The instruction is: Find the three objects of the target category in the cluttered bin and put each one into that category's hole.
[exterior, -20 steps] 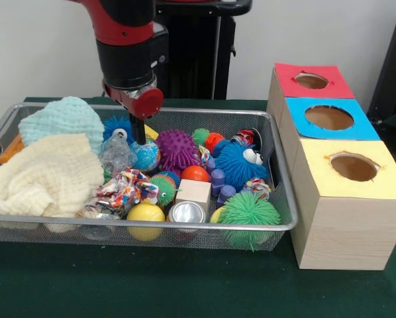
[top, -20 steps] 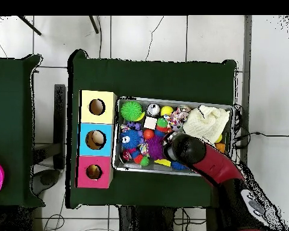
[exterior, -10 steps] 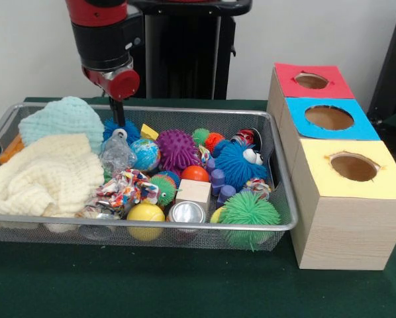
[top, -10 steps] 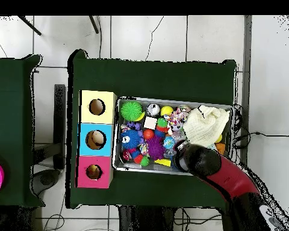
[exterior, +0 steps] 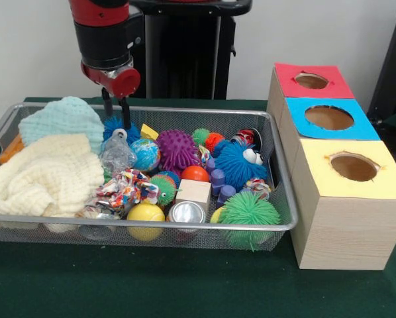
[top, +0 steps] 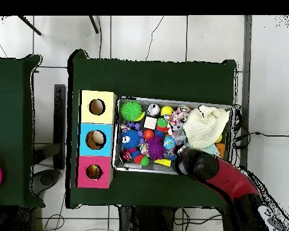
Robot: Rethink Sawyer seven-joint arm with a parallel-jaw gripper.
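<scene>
Wire-mesh bin [exterior: 281, 199] on the green table [exterior: 185, 291], packed w/ toys — we see the gripper [exterior: 116, 114] hanging empty above its far edge, fingers spread apart over the blue spiky ball [exterior: 118, 126], beside the mint knit cloth [exterior: 62, 119]. Nearby lie a globe ball [exterior: 145, 154] and purple spiky ball [exterior: 178, 150]; at the bin's side, the red [exterior: 311, 80], blue [exterior: 329, 118] & yellow hole [exterior: 354, 166] boxes — we can't tell which category is the target.

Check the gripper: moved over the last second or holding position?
Yes. The gripper has shifted away from the globe ball toward the bin's back rim, on the mint cloth's side. Its fingers now stand apart.
</scene>
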